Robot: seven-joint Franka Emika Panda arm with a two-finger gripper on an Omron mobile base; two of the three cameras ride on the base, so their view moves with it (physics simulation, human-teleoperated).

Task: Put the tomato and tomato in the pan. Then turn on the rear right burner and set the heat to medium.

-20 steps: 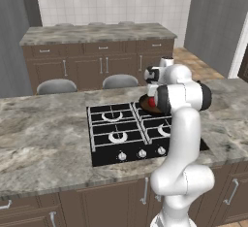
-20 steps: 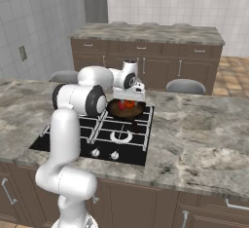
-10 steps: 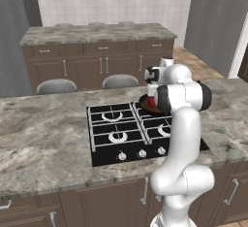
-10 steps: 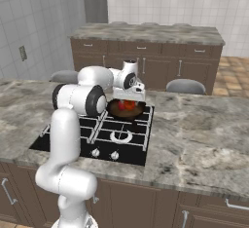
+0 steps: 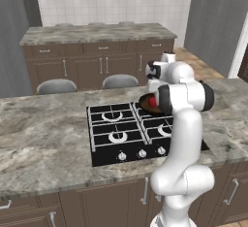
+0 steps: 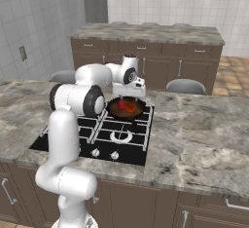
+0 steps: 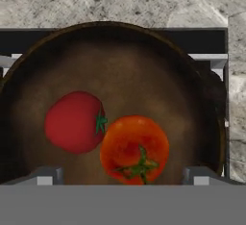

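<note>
I see both tomatoes lying in the pan (image 7: 115,75), which sits on the stove's rear right burner. The red tomato (image 7: 74,121) and the orange tomato (image 7: 135,148) touch side by side on the dark floor. My tool (image 7: 123,175) hovers above them with its tips spread wide, gripping nothing.

I judge the tomatoes light, smooth and ready to roll or bruise. If one needed shifting, I would close gently across its widest middle, clear of the stem. The pan looks stiff, and its raised rim should keep them in.

What remains, I think, is the knob work. The knobs (image 6: 105,154) run along the stove's front edge, close together, and I cannot tell which serves the rear right burner. The countertop (image 6: 204,124) beside the stove is open, with room to swing down.
</note>
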